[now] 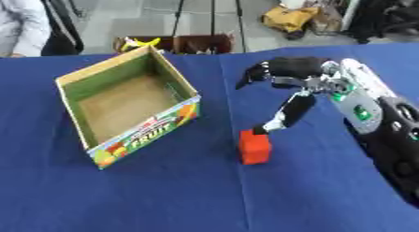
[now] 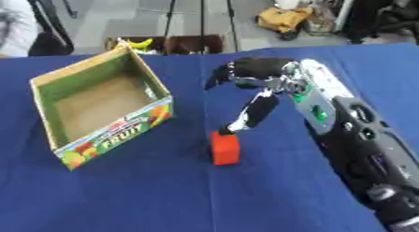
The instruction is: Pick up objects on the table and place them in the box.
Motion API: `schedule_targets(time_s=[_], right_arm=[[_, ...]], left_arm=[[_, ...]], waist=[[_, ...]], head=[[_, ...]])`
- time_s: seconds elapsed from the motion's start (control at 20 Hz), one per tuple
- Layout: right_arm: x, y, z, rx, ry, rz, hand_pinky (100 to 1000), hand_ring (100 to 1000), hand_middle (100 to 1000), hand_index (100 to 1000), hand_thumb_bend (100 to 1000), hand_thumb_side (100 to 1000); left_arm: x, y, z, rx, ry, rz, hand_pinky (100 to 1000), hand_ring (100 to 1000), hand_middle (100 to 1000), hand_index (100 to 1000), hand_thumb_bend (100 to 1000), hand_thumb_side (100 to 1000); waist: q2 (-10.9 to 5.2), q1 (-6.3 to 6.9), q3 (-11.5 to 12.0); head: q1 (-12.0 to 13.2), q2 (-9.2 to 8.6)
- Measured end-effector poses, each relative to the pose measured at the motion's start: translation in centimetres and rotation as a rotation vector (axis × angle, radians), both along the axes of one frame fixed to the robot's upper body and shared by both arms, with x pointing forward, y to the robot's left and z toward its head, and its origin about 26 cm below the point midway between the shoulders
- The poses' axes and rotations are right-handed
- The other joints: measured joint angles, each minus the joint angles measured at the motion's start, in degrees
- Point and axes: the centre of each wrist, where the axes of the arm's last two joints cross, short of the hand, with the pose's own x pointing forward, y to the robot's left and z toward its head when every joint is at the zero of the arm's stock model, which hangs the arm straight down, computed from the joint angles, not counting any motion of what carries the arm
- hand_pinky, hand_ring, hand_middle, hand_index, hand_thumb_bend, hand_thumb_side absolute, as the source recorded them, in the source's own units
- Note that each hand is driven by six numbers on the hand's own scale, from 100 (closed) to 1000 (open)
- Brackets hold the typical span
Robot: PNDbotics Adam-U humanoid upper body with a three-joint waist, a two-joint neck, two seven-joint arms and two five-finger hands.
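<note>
Matt cardboard box [image 1: 78, 93], cloth-covered table [image 1: 163, 198]

The right arm [image 1: 385, 128] runs off the lower right edge, so its upper part is cut off. The thumb reaches down to the top of the red block [image 1: 255, 149]; whether the tip touches it is too blurred to tell. Small print above "FRUIT" on the box [image 1: 143, 133] is unreadable. The left hand is out of view. The bench [image 1: 163, 198] is cut by every edge but the far one.
</note>
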Motion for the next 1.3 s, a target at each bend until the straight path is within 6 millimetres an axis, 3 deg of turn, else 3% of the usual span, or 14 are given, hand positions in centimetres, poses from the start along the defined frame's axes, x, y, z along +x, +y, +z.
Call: schedule_targets(time_s=[0.6,1.3], right_arm=[[1.2,0.4,-1.5,-0.086,0.051,-0.028,757,806,792,886,688,506],[1.1,1.4,-1.7,-0.068,0.065,-0.001,753,798,774,872,687,528]], left_arm=[[-0.1,0.2,0.0,0.006,0.004,-0.001,350,576,657,900,509,866],[-0.1,0.3,0.1,0.006,0.005,-0.001,351,577,659,900,499,864]], waist=[[-0.59,0.26,-0.92],[-1.37,0.11,-2.5]], head=[[0.52,0.07],[1.18,0.58]])
